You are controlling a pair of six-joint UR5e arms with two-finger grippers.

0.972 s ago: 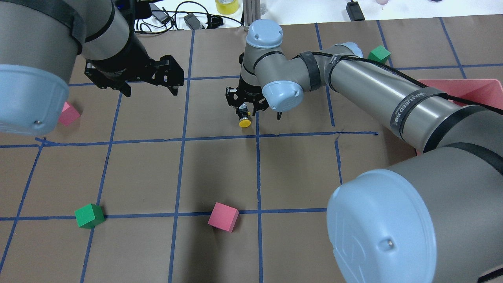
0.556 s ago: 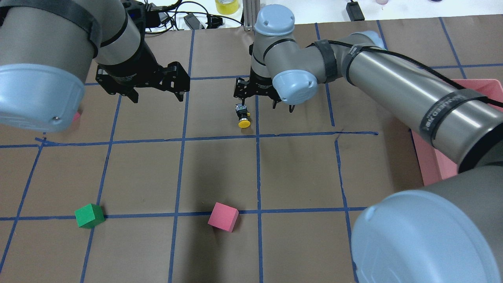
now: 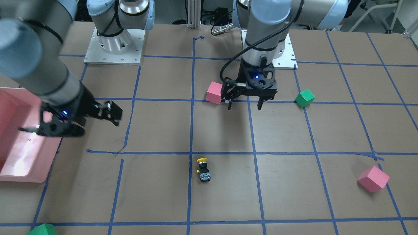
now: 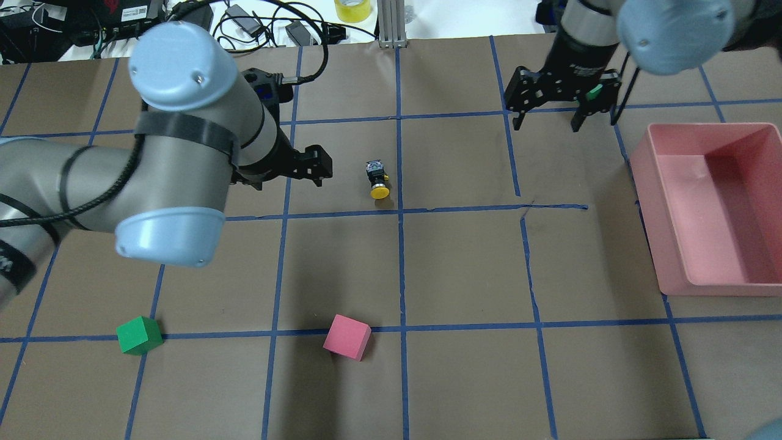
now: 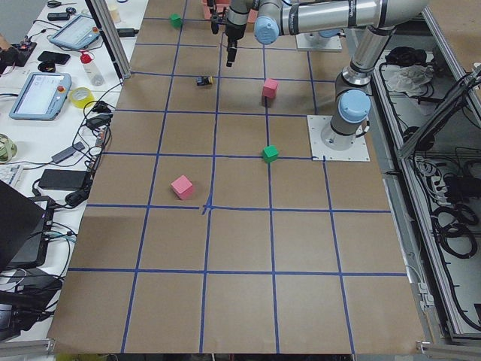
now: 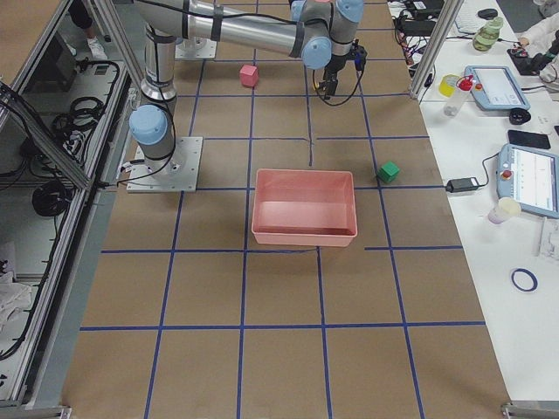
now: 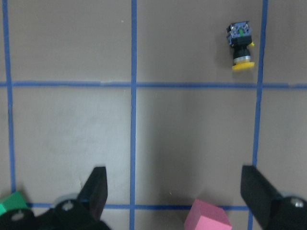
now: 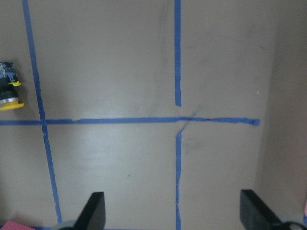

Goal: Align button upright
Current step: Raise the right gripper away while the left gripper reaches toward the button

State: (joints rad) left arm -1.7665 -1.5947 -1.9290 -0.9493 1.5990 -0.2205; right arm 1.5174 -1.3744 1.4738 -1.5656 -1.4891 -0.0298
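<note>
The button lies on its side on the brown paper, its yellow cap toward the robot and its grey contact block away from it. It also shows in the front view, the left wrist view and the right wrist view. My left gripper is open and empty above the table, to the left of the button and apart from it; its fingers frame bare paper. My right gripper is open and empty, far to the button's right.
A pink bin stands at the right edge, next to the right gripper. A pink cube and a green cube sit near the front. Another pink cube and a green cube lie on the operators' side.
The right gripper has let go of the button, risen and swung far to the right. The left arm has moved down. The button has stayed where it was.
</note>
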